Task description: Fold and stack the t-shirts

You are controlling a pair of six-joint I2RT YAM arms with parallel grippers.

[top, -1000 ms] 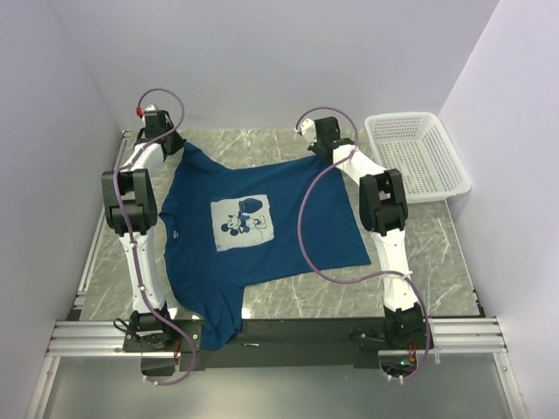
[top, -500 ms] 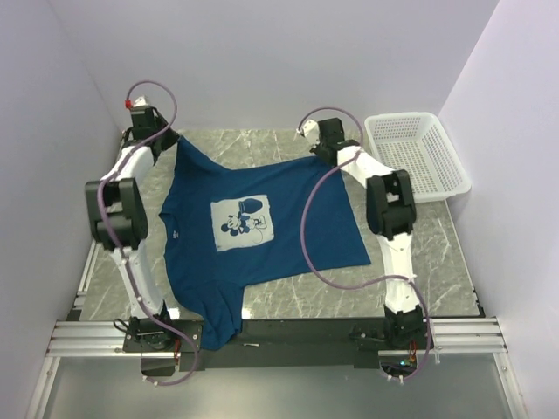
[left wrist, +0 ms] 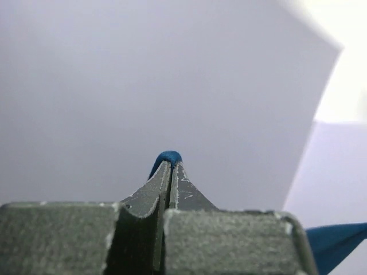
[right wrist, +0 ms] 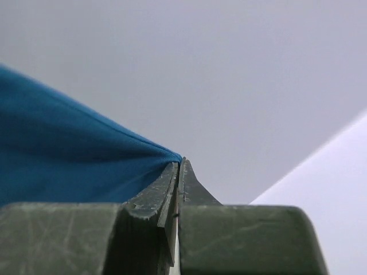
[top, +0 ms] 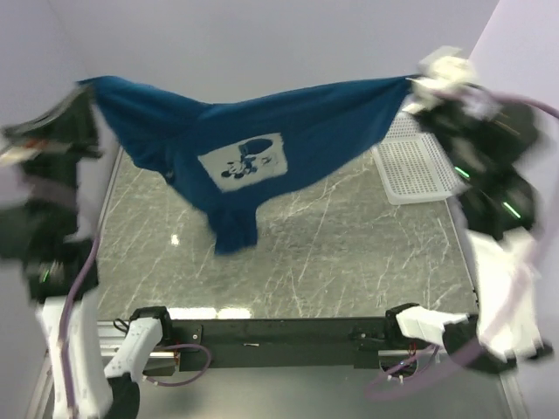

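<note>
Top view: the t-shirt (top: 323, 113) is fully airborne, slung like a hammock between the two arms and well above the table (top: 349, 244). The left gripper (top: 81, 90) pinches one corner at upper left, the right gripper (top: 416, 84) the other at upper right. Wrist views confirm that both sets of jaws are clamped tight on blue cloth (left: only a small tuft past the tips; right: a taut sheet running off to one side). The white print (top: 245, 160) faces the camera, tilted. A bunched lobe hangs lowest, centre-left, clear of the table. Both arms are blurred.

Step in hand, my reading: spreading the shirt before laying it flat for the first fold. To do it well:
- bring the two corners level and take out the dip in the top edge;
- let the hanging lobe untwist before lowering;
- set the low part down first, then draw the cloth out flat;
- watch the left pinch, which looks thin and could slip.

Surface: grey marbled top, glossy, one glare spot at left; cloth should slide easily. A white mesh basket (top: 419, 161) sits at far right, under the right-hand corner, so keep the cloth off it. Plain pale walls on three sides.
</note>
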